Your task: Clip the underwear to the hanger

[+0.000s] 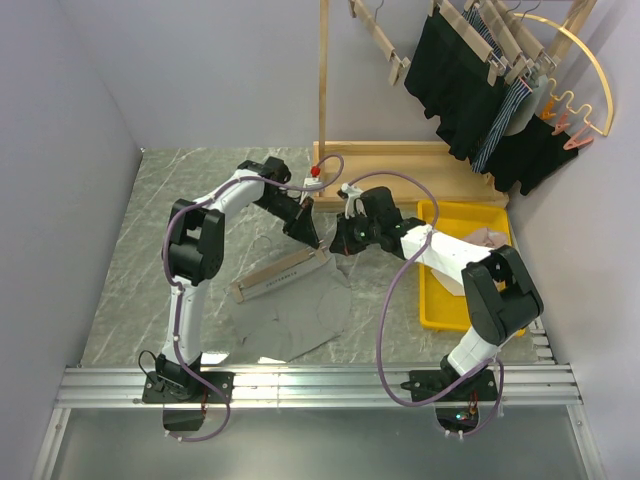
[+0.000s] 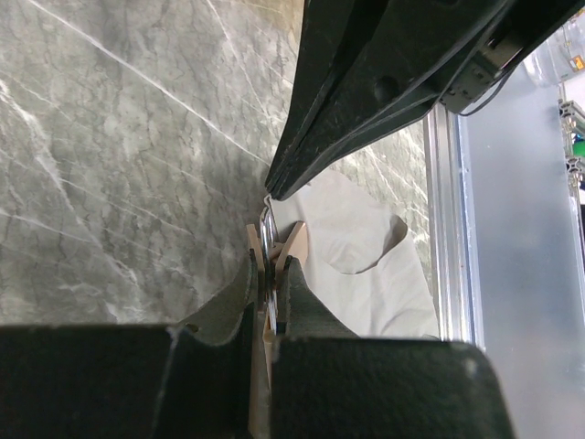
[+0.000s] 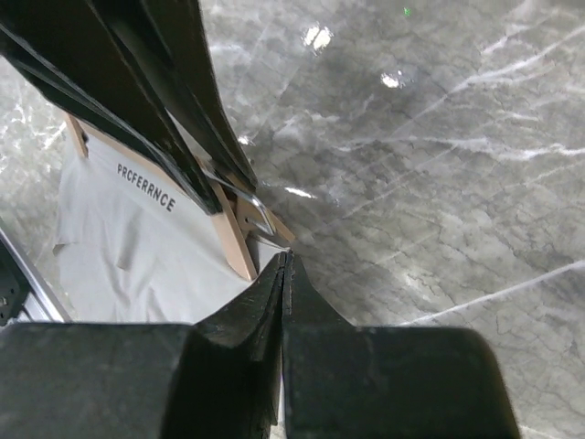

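On the grey marble table (image 1: 150, 220), the left gripper (image 1: 311, 242) pinches the end clip (image 2: 274, 245) of the hanger (image 1: 275, 275), which lies on the underwear (image 1: 290, 322) beneath its fingers. The right gripper (image 1: 339, 249), shut tight just beside, should probably tuck the waistband squarely into that clip's mouth.

This is a robot test cell in a lab, staged as a laundry corner. Plain pale partition walls (image 1: 60, 120) box in a grey marble-look tabletop (image 1: 180, 190). Behind the left claw (image 1: 311, 238) and right claw (image 1: 339, 245), aluminium rails (image 1: 320, 385) carry both arm bases, with looping cables (image 1: 380, 340). Beyond the claws stands a wooden rack (image 1: 323, 80) hung with dark garments (image 1: 450, 80). A yellow bin (image 1: 430, 310) sits to the right claw's right.
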